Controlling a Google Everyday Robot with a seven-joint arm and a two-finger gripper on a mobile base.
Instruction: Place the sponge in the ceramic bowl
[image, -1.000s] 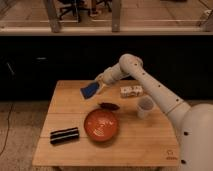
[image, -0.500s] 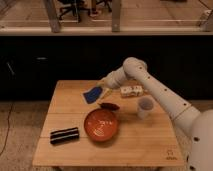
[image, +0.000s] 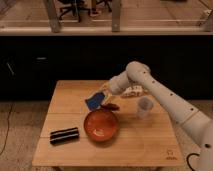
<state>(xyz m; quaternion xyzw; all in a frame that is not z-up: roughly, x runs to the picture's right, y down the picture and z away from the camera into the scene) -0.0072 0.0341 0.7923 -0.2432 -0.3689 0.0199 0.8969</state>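
A blue sponge (image: 93, 102) hangs tilted in the air, just above the far left rim of the orange-red ceramic bowl (image: 100, 125). My gripper (image: 102, 98) is shut on the sponge's right end, with the white arm reaching in from the right. The bowl sits on the wooden table (image: 65, 100) near its middle, and nothing shows inside it. A small dark oblong thing (image: 113, 106) lies right behind the bowl, below the gripper.
A long black striped block (image: 64, 135) lies at the table's front left. A small white cup (image: 144, 106) stands to the right of the bowl, and a white packet (image: 133, 91) lies behind it. A dark counter wall runs behind the table.
The gripper has carried the sponge to the right and toward the front, from over the table's far left area to a spot close above the bowl's far rim.
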